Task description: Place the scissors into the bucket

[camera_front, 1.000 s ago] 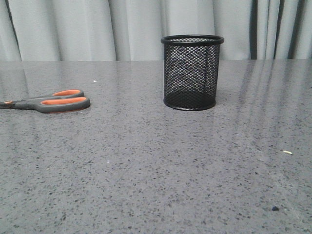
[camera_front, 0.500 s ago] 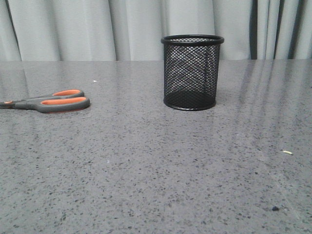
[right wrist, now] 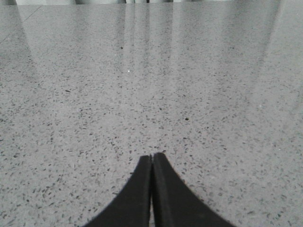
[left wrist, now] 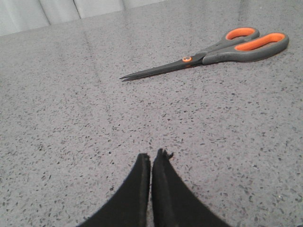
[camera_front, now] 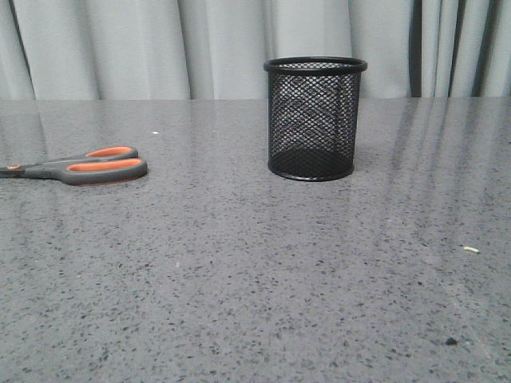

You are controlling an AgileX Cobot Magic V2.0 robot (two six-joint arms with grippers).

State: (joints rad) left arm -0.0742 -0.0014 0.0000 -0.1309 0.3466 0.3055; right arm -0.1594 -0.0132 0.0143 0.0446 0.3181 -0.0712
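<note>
**Inspector:** Front view first. The speckled grey stone worktop carries the scissors with dark grey handles and orange inner loops, lying flat near the left edge, handles toward the centre, blades running out of frame. The small black wire-mesh cylindrical bucket stands upright toward the far edge, about mid-width, well apart from the scissors. Neither arm appears here.

**Assistant:** And the left wrist view?

**Inspector:** It shows what the front view cuts off: the full pair of scissors, slim dark blades together, ending in a fine point, with an orange pivot screw. The left gripper hangs over bare worktop, apart from the scissors, its black fingers pressed together and holding nothing. The bucket is out of this view.

**Assistant:** Right wrist view?

**Inspector:** Only bare worktop and the right gripper, fingers likewise pressed together, holding nothing. Neither task item shows.
</note>
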